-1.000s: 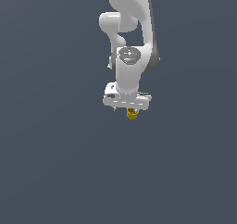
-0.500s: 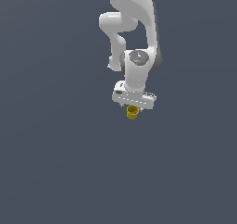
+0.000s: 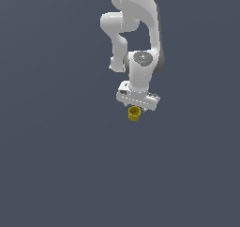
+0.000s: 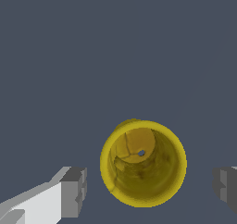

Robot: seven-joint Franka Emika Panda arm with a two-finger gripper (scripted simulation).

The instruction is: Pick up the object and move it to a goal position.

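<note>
In the exterior view my own hand body covers most of my fingers, but their tips show below it on either side of the yellow cup, and my arm [image 3: 136, 15] is cut off by the picture's upper edge. In the wrist view both of my fingers [image 4: 74, 191] are cut by the picture's edges. The yellow cup [image 3: 134, 113] is too small in the exterior view to show any inner detail.

The arm [image 3: 140, 43] has swung toward the exterior view's right, gripper [image 3: 137, 105] now above the cup [image 3: 134, 113].
</note>
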